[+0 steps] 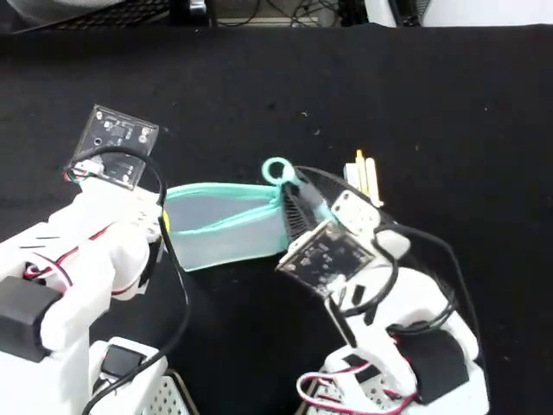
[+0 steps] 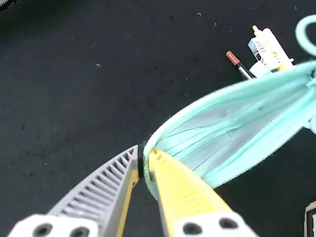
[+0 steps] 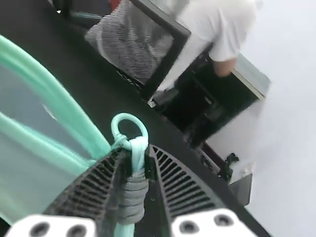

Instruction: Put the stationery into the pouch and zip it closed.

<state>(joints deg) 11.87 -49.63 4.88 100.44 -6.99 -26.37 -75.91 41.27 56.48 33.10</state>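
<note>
A mint-green translucent pouch (image 1: 220,229) is stretched between my two grippers, and its zipper (image 2: 256,143) stands open. My left gripper (image 2: 144,154), with one grey and one yellow finger, is shut on the pouch's closed end (image 1: 166,223). At the other end my right gripper (image 3: 140,157) is shut on the zipper pull cord (image 3: 134,158), just below its round loop (image 3: 129,129). In the high view that gripper (image 1: 289,192) sits by the loop (image 1: 275,169). A brown-capped pen (image 2: 237,63) and a white tube (image 2: 269,47) lie on the black table beyond the pouch (image 2: 232,128). The tube shows as a yellowish stick (image 1: 365,173).
The black cloth table (image 1: 415,95) reaches back to a cluttered far edge. Both white arm bases (image 1: 78,346) (image 1: 397,363) stand along the near edge. A mesh chair (image 3: 133,44) stands off the table in the right wrist view.
</note>
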